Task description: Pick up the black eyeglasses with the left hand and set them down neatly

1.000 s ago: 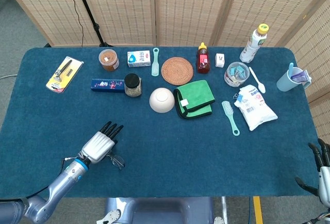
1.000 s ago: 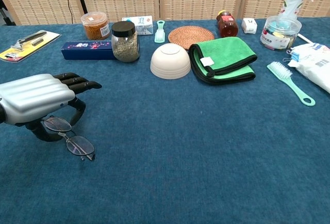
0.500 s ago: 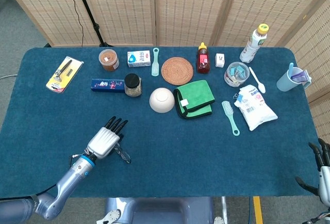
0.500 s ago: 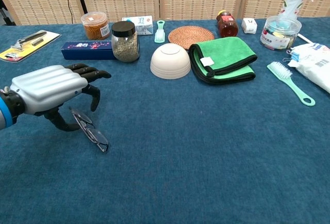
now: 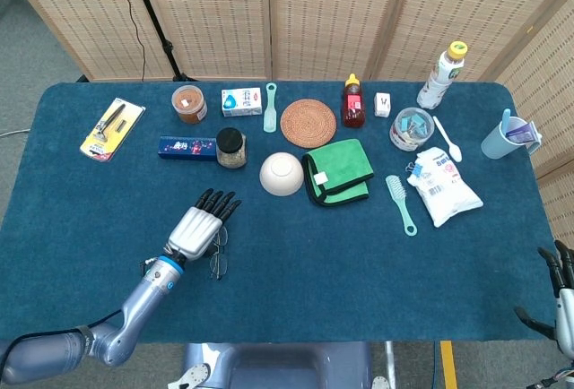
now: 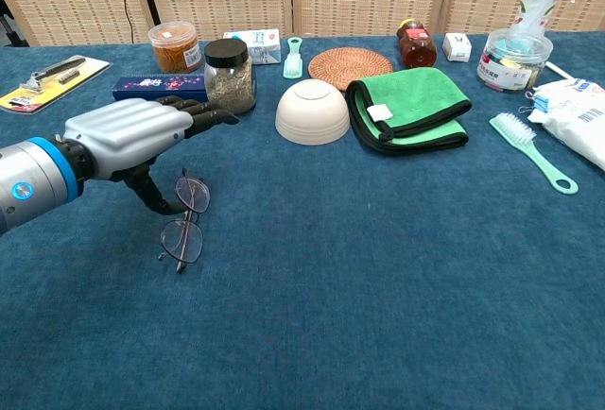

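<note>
The black eyeglasses are thin-framed with clear lenses and lie on the blue tablecloth, tilted, one lens above the other. My left hand is right above and left of them, its thumb hooked down onto the upper lens rim while the other fingers stretch forward. The head view shows the eyeglasses at the right side of the left hand, in the near-left part of the table. My right hand is at the table's near right corner, fingers spread, holding nothing.
Ahead of the left hand stand a black-lidded jar, a dark blue box and an upturned white bowl. A green cloth, a woven coaster, a mint brush and bottles lie further right.
My left hand has travelled forward and to the right, taking the eyeglasses with it; they have turned from lying sideways to nearly end-on. The right hand has stayed put.
</note>
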